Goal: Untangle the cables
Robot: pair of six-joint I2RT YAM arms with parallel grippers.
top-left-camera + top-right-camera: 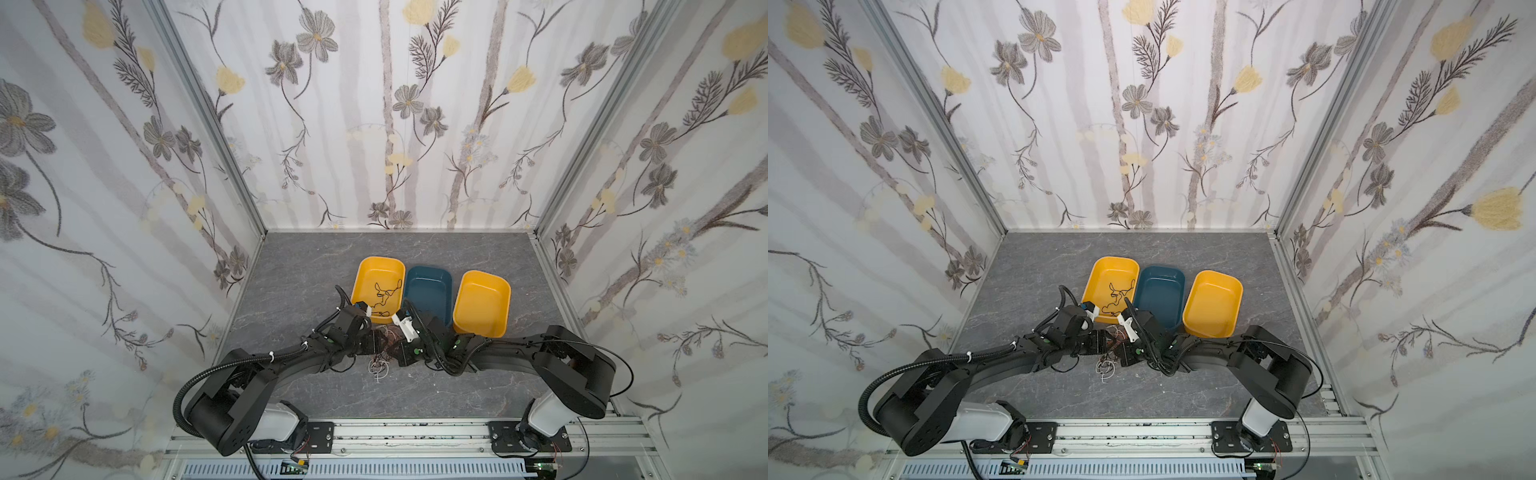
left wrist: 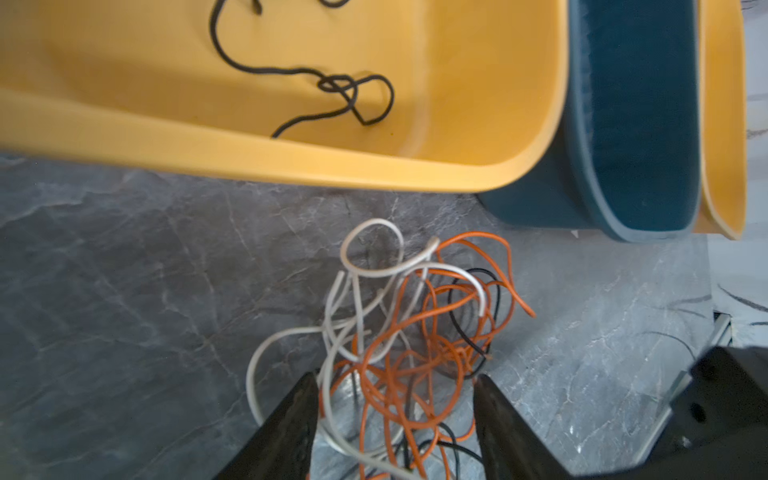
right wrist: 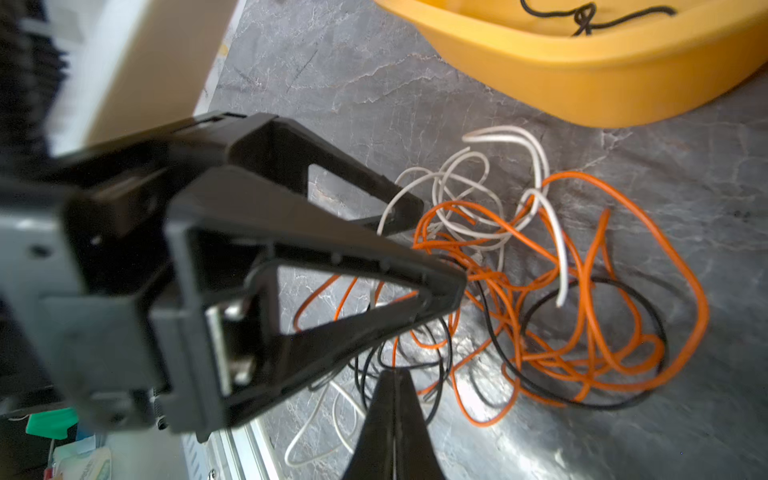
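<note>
Left wrist view looks down on the cables. They are a loose heap of thin orange, white and black wires, all looped over and through each other. Most of the heap is orange. The white wires curl up on the side nearest the trays, and only a few black bits peek through.

The heap lies on the grey stone-look table, near the front of the yellow tray but not touching it. In a top view, one white loop spills out toward the robot's base. One more black cable lies by itself inside that yellow tray, and it has a small knot in it.

The left gripper has its two fingers wide apart, one on each side of the heap, with wires lying between them.

In the right wrist view, the right gripper has its fingers pressed tight together. Its tip is down among the black wires, and whether a wire is caught in it cannot be told.

A blue tray sits right beside the yellow tray. A second yellow tray sits on the blue tray's other side.
</note>
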